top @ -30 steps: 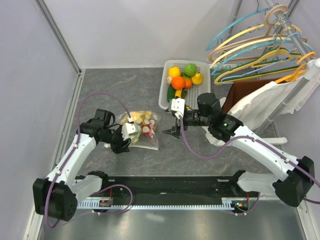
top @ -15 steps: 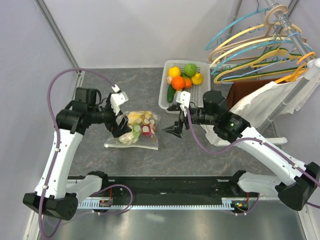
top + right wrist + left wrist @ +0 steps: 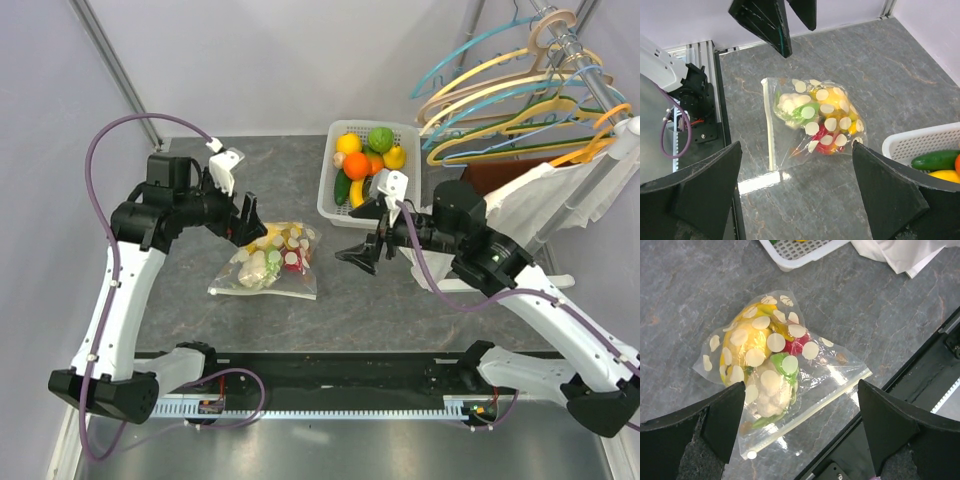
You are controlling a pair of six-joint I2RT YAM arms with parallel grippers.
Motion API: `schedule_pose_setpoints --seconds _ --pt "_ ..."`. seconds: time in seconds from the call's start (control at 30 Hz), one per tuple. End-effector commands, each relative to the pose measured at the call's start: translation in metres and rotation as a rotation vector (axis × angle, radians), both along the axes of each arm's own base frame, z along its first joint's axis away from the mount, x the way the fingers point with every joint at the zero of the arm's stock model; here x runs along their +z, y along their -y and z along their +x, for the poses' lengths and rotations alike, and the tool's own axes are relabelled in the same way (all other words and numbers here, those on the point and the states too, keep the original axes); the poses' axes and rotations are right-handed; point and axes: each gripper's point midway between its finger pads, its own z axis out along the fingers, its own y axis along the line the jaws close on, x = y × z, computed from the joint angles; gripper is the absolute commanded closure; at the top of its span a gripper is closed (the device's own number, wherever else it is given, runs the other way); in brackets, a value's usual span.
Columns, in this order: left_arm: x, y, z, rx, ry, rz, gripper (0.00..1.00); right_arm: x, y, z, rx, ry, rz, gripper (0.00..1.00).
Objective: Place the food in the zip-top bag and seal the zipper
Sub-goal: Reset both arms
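The bag [image 3: 292,284] lies flat on the surface [image 3: 200,180], just beside the white basket [image 3: 327,190] on its left and a little nearer the arm bases. Food [image 3: 752,347] is already inside it: a yellow piece, something red, something green and a pale cauliflower-like piece. The zipper [image 3: 810,412] runs along the edge farthest from the basket. It looks flat and straight, but whether it is pressed shut along its whole length cannot be told.

The left fingers [image 3: 715,420] and right fingers [image 3: 700,185] are both spread wide, hanging in the air near the bag and holding nothing.

Several fruits [image 3: 365,155] lie in the basket, so if all of them are meant to go in, loading is only partly done. Otherwise only checking the seal is left.
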Motion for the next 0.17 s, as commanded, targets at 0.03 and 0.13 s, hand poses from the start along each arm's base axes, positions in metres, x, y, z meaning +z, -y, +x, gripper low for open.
schedule_pose_setpoints --seconds 0.03,0.13 --pt "0.0025 -0.0055 0.0038 0.101 0.007 -0.032 0.0 0.0022 0.0162 -0.011 -0.026 0.012 -0.001 0.02" --pt "0.0048 -0.0098 0.005 0.118 0.029 -0.017 0.0 0.0015 0.0181 -0.0121 -0.023 0.027 -0.009 0.02"
